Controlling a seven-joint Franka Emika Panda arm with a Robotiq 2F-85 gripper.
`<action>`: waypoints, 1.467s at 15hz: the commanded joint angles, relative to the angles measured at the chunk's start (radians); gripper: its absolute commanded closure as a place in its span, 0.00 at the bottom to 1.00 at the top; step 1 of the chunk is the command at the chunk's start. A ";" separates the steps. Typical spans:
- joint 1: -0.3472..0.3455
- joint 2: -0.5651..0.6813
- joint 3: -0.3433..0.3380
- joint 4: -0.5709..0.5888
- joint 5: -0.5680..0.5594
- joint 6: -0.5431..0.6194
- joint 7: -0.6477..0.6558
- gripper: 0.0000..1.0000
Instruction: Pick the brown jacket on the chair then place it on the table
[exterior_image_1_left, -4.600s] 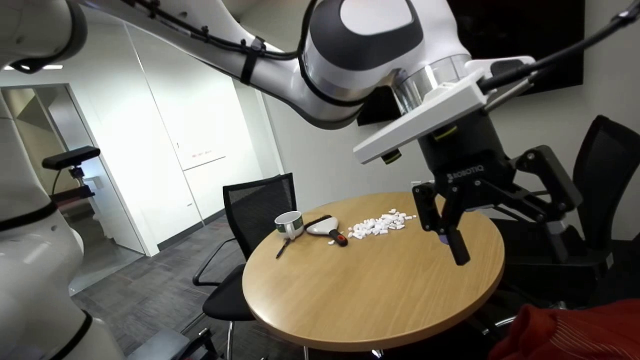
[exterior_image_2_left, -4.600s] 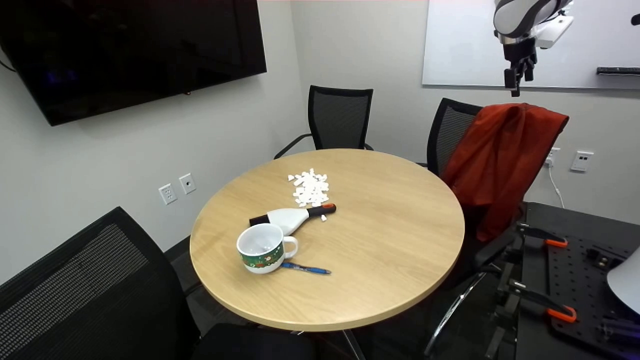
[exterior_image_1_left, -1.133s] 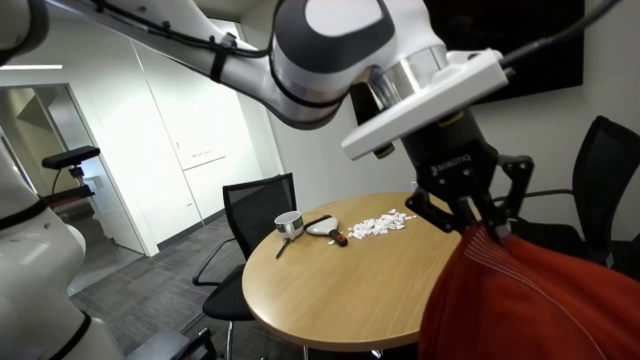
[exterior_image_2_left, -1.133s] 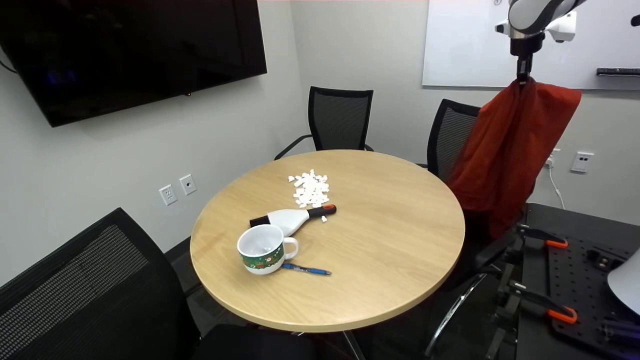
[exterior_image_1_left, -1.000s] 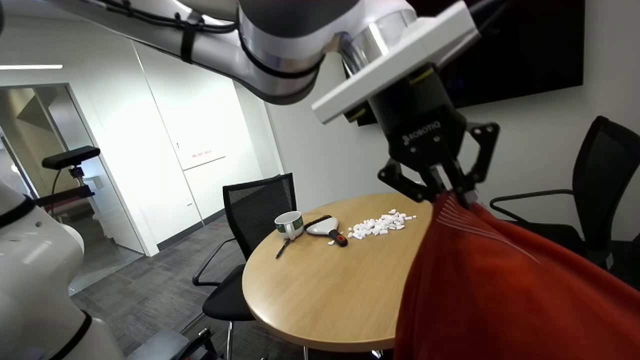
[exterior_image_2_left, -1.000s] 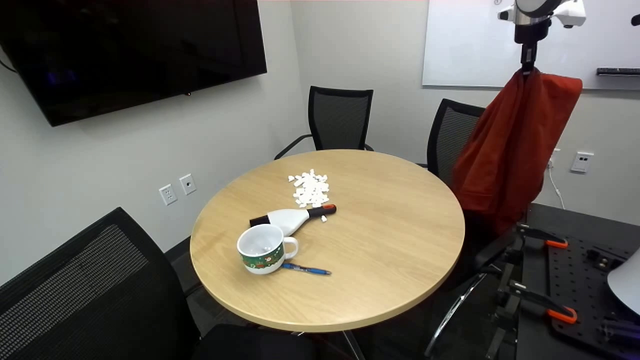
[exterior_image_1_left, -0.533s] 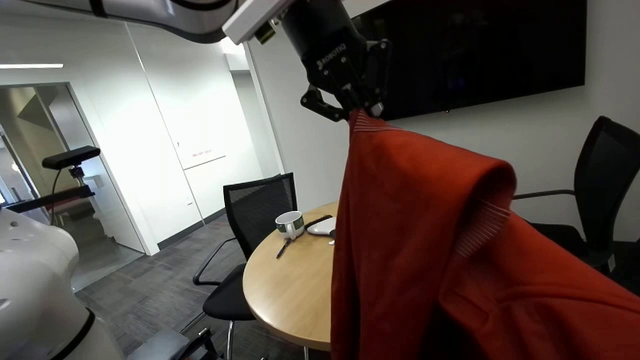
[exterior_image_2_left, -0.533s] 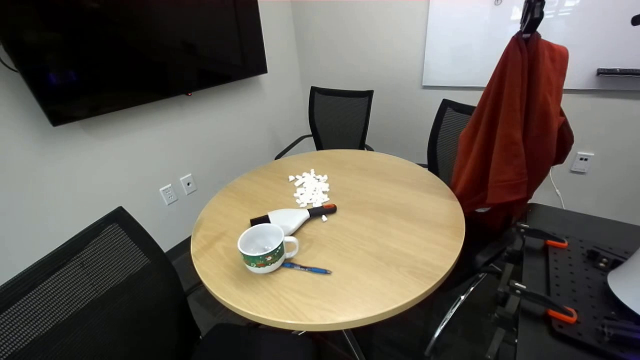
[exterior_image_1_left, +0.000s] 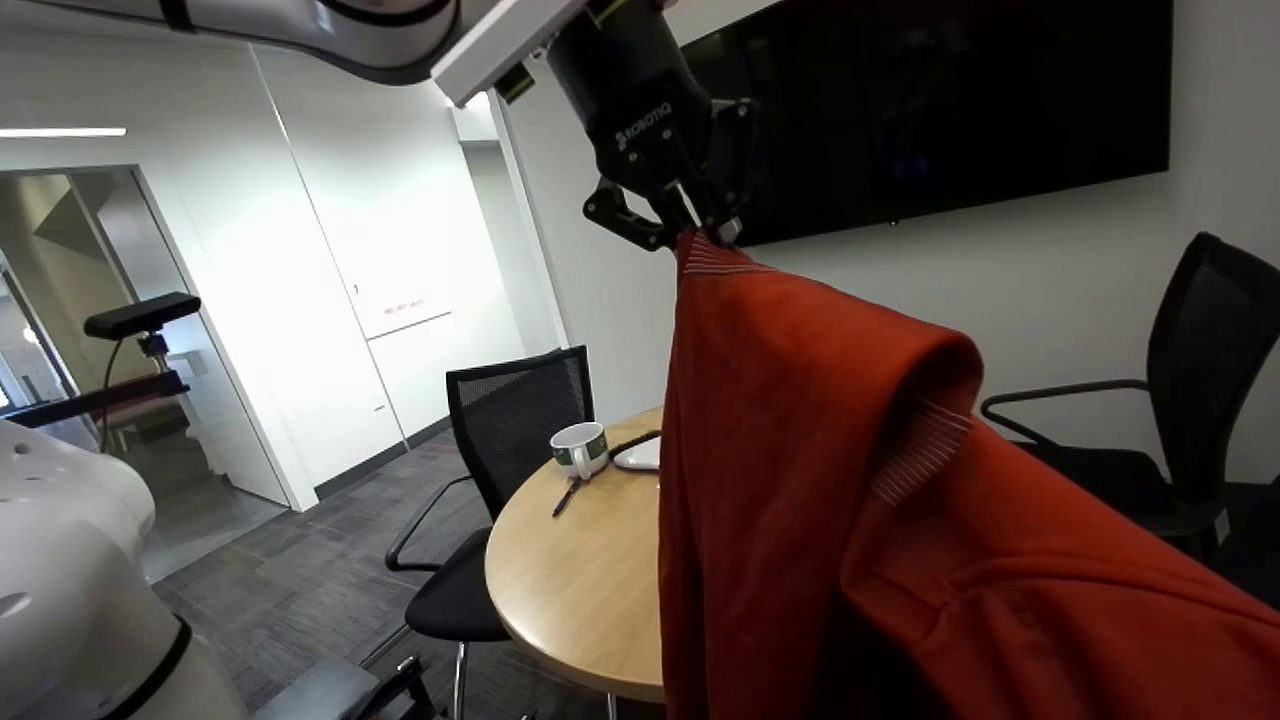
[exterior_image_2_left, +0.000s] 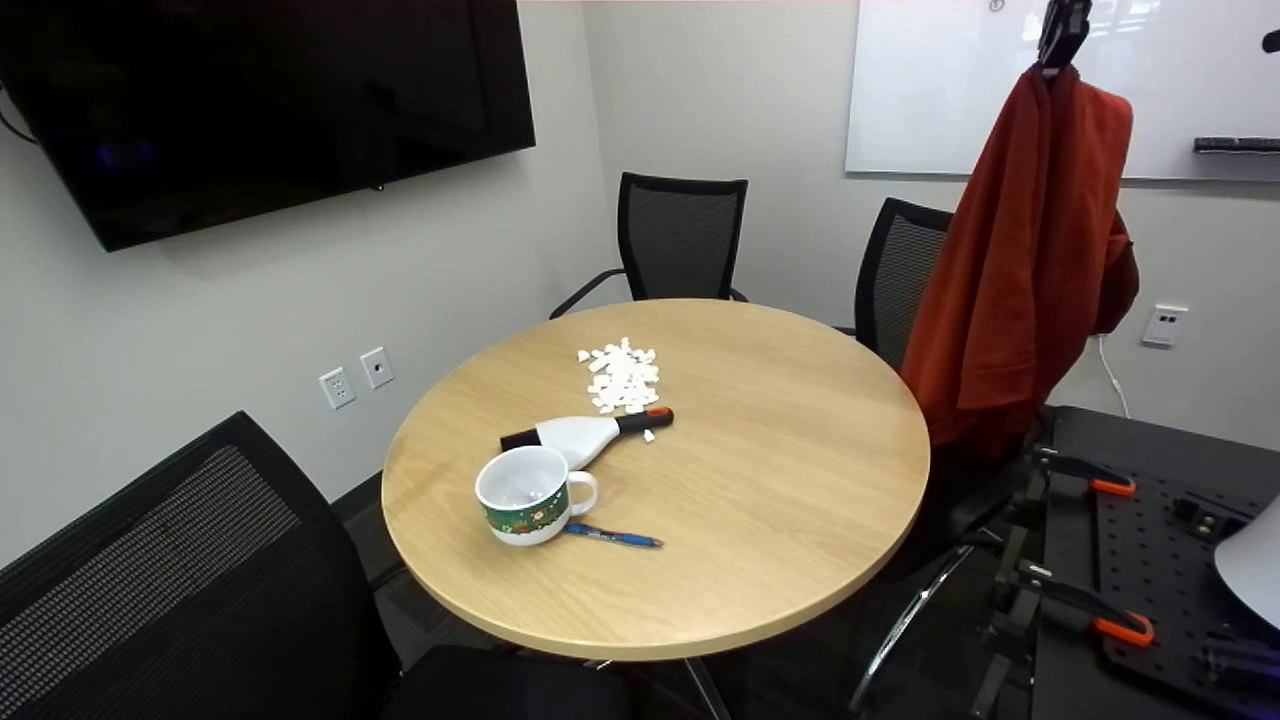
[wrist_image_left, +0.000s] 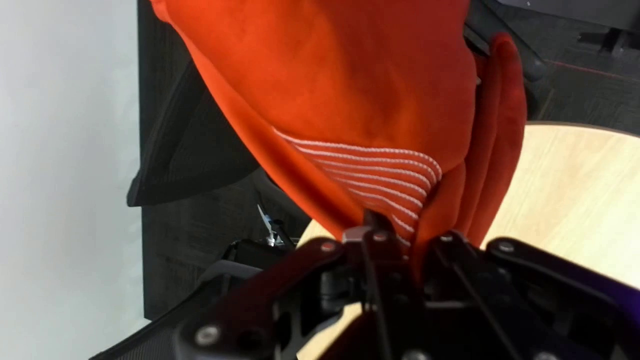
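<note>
The brown jacket (exterior_image_2_left: 1030, 220), rust-red cloth with thin white stripes, hangs in long folds from my gripper (exterior_image_1_left: 702, 234). In the wrist view my gripper (wrist_image_left: 406, 239) is shut on a striped edge of the jacket (wrist_image_left: 370, 90), with cloth pinched between the fingertips. The jacket's top stands well above the chair (exterior_image_2_left: 900, 275) in an exterior view. Its lower end hangs in front of that chair, and whether it touches the seat cannot be told. The round light-wood table (exterior_image_2_left: 770, 480) stands beside it; in an exterior view the jacket (exterior_image_1_left: 780, 430) hides much of the tabletop (exterior_image_1_left: 560, 580).
On the table are a mug (exterior_image_2_left: 525, 500), a blue pen (exterior_image_2_left: 615, 538), a white brush-like tool (exterior_image_2_left: 578, 438) with a dark handle and several white bits (exterior_image_2_left: 622, 380). Black chairs (exterior_image_2_left: 680, 240) surround it. A dark workbench (exterior_image_2_left: 1130, 440) with orange-tipped clamps stands near the jacket.
The gripper, open above the draped jacket several seconds ago, closed on it and raised it off the chair's backrest. Over the last half second it has shifted only slightly, dipping a little.
</note>
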 joint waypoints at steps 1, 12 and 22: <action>0.099 -0.049 -0.021 0.040 0.175 -0.073 -0.058 0.97; 0.321 -0.139 0.047 0.267 0.497 -0.366 -0.120 0.97; 0.373 0.002 0.039 0.237 0.522 -0.209 -0.205 0.97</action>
